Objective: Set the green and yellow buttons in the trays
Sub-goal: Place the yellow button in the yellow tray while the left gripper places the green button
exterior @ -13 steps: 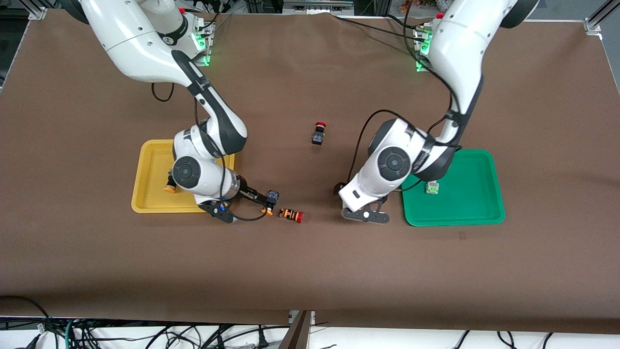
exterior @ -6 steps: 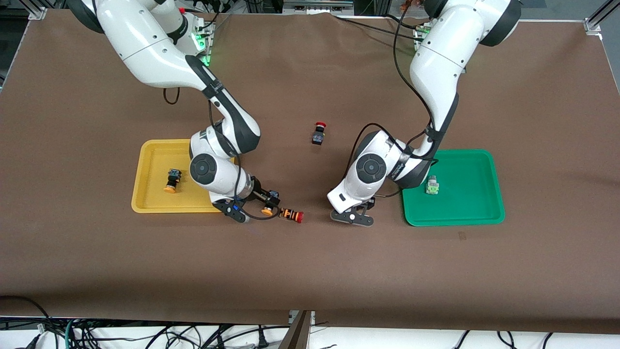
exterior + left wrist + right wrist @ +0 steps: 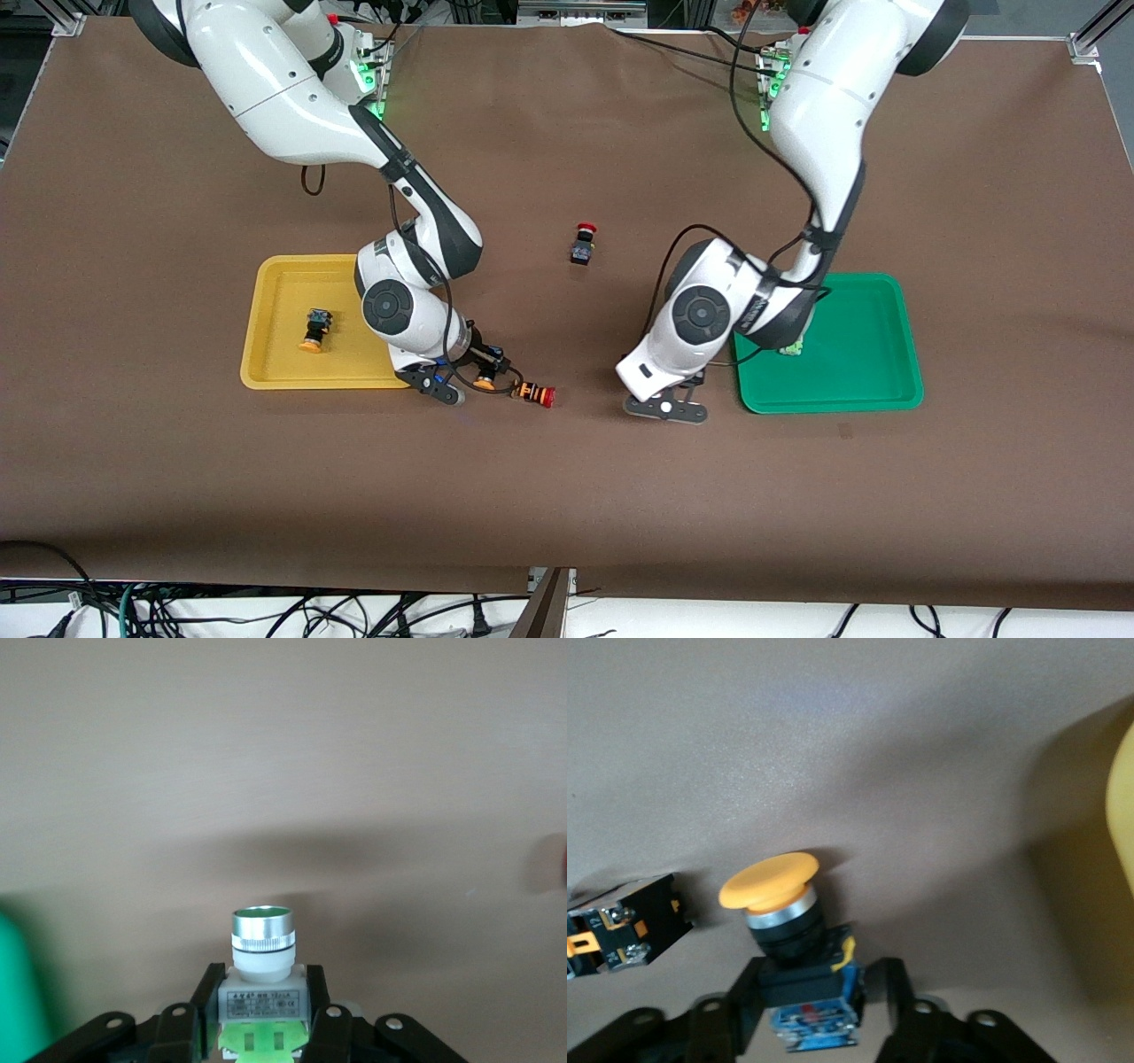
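Observation:
My right gripper [image 3: 483, 365] is closing around a yellow button [image 3: 486, 372], low over the table between the yellow tray [image 3: 266, 379] and an orange-striped switch. The right wrist view shows its fingers [image 3: 749, 979] around the black body under the yellow cap [image 3: 769, 879]. A second yellow button [image 3: 314, 330] lies in the yellow tray. My left gripper [image 3: 669, 392] is beside the green tray [image 3: 833, 406] and shut on a green button [image 3: 262, 943], which the arm hides in the front view. Another green button [image 3: 793, 346] lies in the green tray, partly hidden by the arm.
An orange-striped switch with a red cap [image 3: 534, 392] lies just beside the right gripper and shows in the right wrist view [image 3: 620, 930]. A black switch with a red cap [image 3: 582, 245] stands at the table's middle, farther from the front camera.
The right gripper has shifted slightly away from the yellow tray. The left hand swung toward the table's middle, then back toward the green tray.

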### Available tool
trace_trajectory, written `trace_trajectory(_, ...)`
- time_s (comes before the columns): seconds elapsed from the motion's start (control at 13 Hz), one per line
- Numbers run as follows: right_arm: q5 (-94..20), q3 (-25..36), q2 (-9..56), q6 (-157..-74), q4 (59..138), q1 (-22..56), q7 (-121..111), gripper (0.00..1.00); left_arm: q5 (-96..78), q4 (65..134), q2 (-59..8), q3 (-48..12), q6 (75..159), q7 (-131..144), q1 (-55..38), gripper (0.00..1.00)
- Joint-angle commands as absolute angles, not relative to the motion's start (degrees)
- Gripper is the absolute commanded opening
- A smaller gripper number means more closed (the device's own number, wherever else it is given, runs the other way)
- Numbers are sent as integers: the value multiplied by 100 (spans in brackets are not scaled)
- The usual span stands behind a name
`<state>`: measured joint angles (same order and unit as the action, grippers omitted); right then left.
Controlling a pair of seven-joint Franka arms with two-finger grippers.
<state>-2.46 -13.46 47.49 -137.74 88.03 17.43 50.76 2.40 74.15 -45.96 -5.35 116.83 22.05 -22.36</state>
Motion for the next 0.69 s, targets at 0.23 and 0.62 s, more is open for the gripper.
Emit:
trace_trajectory(0.23,-71,-1371,4668,-13406,8465,1670,4992,0,1137,7969,-3753,-475,9290,1154,-1048,0)
trace_trajectory(0.62,299,-1258,3737,-10576,8576,1083,3186,0,1565,9629,-3456,-729,11298,430,34,0)
